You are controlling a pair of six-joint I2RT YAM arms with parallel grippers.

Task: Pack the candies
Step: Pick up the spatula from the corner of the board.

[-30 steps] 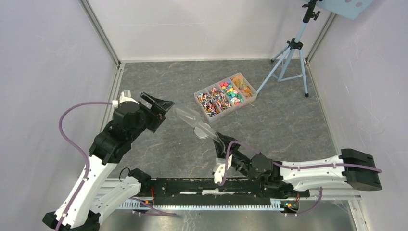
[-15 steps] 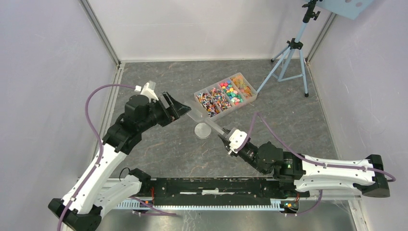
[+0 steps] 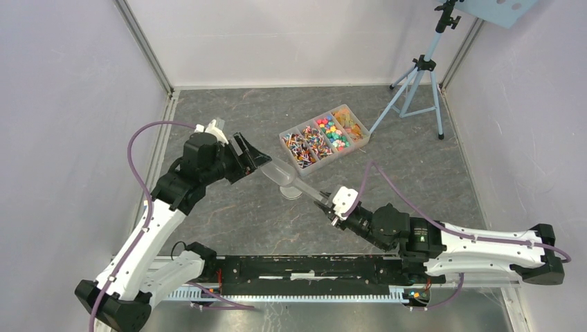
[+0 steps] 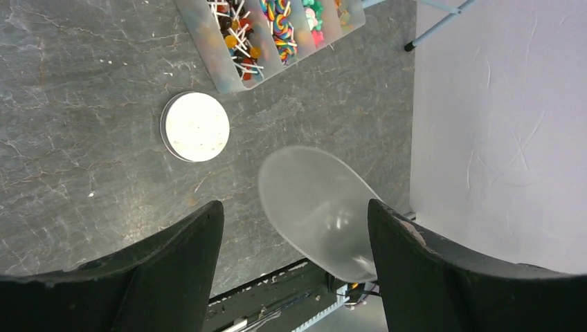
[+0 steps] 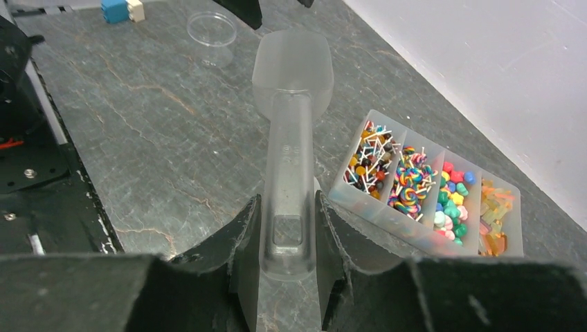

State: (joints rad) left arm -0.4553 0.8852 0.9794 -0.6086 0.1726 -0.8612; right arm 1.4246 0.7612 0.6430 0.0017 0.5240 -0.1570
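Observation:
The candies (image 3: 322,138) fill a clear tray (image 3: 353,119) with several compartments at the table's middle back; they also show in the left wrist view (image 4: 256,34) and the right wrist view (image 5: 415,183). My right gripper (image 3: 331,207) (image 5: 287,207) is shut on the handle of a translucent plastic scoop (image 3: 280,174) (image 5: 289,76). The scoop's bowl (image 4: 318,207) hangs above the table between the fingers of my open left gripper (image 3: 259,160) (image 4: 294,206), close to one finger; I cannot tell if it touches. The bowl looks empty.
A small round dish or lid (image 3: 293,192) (image 4: 196,126) (image 5: 211,29) lies on the table under the scoop, just in front of the tray (image 5: 360,200). A tripod (image 3: 422,76) stands at the back right. Walls close in on three sides.
My right arm turned its gripper and moved the scoop only a little. My left gripper came in around the scoop's bowl and its fingers narrowed slightly.

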